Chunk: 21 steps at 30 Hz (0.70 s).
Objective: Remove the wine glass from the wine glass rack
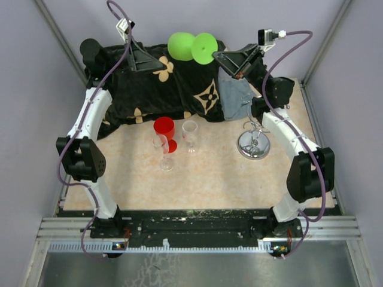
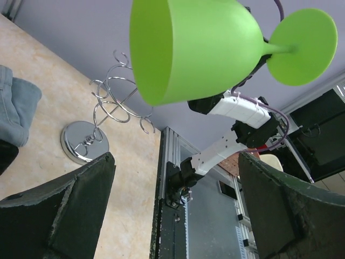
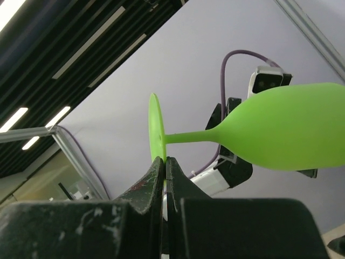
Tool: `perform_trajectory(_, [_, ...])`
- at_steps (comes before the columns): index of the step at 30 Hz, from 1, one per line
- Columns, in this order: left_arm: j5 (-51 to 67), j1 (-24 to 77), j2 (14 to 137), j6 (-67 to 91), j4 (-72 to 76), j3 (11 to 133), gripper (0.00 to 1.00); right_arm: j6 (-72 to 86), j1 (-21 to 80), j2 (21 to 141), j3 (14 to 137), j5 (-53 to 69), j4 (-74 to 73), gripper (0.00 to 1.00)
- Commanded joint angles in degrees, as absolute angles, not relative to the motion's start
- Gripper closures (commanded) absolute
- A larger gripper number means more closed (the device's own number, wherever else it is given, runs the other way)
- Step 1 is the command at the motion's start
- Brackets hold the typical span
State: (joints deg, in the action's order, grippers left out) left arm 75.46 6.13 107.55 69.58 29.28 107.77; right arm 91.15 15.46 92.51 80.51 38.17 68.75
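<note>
A bright green wine glass (image 1: 182,45) hangs on its side in the air above the back of the table, off the rack. My right gripper (image 1: 218,55) is shut on the rim of the glass's round foot (image 3: 155,127), with the stem and bowl (image 3: 280,127) pointing away. My left gripper (image 1: 157,64) is open just left of the bowl and does not touch it. The bowl (image 2: 199,46) shows above its spread fingers (image 2: 86,189). The silver wine glass rack (image 1: 254,141) stands empty at the right of the table and also shows in the left wrist view (image 2: 102,121).
A black cloth with a tan flower pattern (image 1: 173,89) and a folded blue denim cloth (image 1: 236,98) lie at the back. A red glass (image 1: 164,127) and two clear wine glasses (image 1: 190,134) (image 1: 161,150) stand mid-table. Grey walls enclose the sides.
</note>
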Motion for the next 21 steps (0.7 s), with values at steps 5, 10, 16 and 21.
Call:
perform_trajectory(5, [75.3,6.33,110.04,73.02,37.0,111.7,0.0,90.56,18.86,91.82,76.57,35.59,74.86,1.0])
perform_trajectory(10, [74.92,6.33,109.97,73.69,38.47,111.62,0.0,91.91,19.8,93.26,76.41,35.33,77.37,1.0])
perform_trajectory(16, [74.34,6.33,110.04,73.5,38.68,111.71,0.0,94.19,21.0,96.84,77.57,35.09,79.89,1.0])
perform_trajectory(21, [73.88,6.33,109.29,73.54,38.8,111.5,0.0,94.72,23.2,99.31,78.3,35.18,80.51,1.0])
